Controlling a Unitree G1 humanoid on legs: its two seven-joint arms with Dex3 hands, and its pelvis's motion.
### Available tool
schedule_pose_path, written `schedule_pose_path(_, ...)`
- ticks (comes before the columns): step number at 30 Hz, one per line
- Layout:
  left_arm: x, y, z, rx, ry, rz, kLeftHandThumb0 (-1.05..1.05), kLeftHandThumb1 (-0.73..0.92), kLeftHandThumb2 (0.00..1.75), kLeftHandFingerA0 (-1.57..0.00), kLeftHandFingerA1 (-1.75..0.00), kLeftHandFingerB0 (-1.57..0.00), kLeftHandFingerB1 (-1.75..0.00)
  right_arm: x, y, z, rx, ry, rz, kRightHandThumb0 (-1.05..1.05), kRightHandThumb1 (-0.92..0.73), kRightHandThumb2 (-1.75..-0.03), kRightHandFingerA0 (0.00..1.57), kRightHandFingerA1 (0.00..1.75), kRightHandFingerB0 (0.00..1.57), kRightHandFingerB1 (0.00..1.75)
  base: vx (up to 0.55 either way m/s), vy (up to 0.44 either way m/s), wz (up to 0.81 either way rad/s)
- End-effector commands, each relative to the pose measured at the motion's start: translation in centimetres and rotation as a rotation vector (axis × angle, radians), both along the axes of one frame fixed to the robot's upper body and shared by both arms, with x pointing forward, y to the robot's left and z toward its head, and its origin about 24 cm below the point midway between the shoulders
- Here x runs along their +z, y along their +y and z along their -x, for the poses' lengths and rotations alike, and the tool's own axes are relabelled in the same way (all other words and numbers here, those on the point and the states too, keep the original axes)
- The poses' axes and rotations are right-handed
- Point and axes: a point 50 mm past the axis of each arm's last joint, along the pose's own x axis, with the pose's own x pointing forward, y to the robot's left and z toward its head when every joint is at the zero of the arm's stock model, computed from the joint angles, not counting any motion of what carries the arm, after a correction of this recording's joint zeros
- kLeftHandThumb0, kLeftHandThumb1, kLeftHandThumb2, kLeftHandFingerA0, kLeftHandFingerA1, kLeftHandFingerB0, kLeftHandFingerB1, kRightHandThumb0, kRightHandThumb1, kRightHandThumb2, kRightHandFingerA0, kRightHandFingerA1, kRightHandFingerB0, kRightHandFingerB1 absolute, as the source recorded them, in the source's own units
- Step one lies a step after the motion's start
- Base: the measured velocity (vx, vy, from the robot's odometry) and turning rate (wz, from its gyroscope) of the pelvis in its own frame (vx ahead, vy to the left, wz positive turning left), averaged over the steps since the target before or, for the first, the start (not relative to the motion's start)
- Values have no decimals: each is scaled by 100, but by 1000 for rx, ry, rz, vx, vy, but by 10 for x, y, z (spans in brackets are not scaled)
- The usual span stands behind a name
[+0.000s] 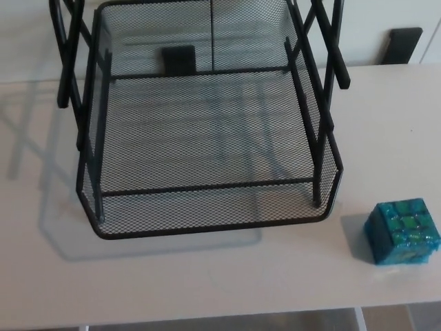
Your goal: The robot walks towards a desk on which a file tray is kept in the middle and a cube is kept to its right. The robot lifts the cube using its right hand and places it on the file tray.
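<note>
A black wire-mesh file tray (pixel 207 226) stands in the middle of the pale desk, its open front rim facing me and black crossed side struts rising out of the top of the view. To its right, near the desk's front edge, sits a small blue-green cube (pixel 404 232) with a patterned, glossy surface. A gap of bare desk separates the cube from the tray's right corner. Neither of my hands shows in the head view.
The desk's front edge (pixel 227 318) runs along the bottom of the view, with floor below it. Behind the desk, a black block (pixel 405 43) stands against the white wall at the upper right. The tray casts a soft shadow to the left.
</note>
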Motion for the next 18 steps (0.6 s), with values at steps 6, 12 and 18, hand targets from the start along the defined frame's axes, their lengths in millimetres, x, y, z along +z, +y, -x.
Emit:
schedule_pose_path(6,21,19,-14,28,-69,-94,-105,73,61,-11,-110,-12,-95,6,-6,-1,-13,-9,20,-53,-75,-62,37,51,28,35,13,-29,2)
schedule_pose_path(12,21,18,-15,29,-69,-93,-105,73,61,-11,-110,-12,-95,7,-7,-2,-12,-9,21,-53,-75,-62,37,51,28,35,0,0,0)
schedule_pose_path(18,20,19,-10,32,-58,-95,-105,73,61,-11,-110,-12,-95,6,-6,0,-9,2,18,-53,-75,-62,37,51,28,35,0,0,0)
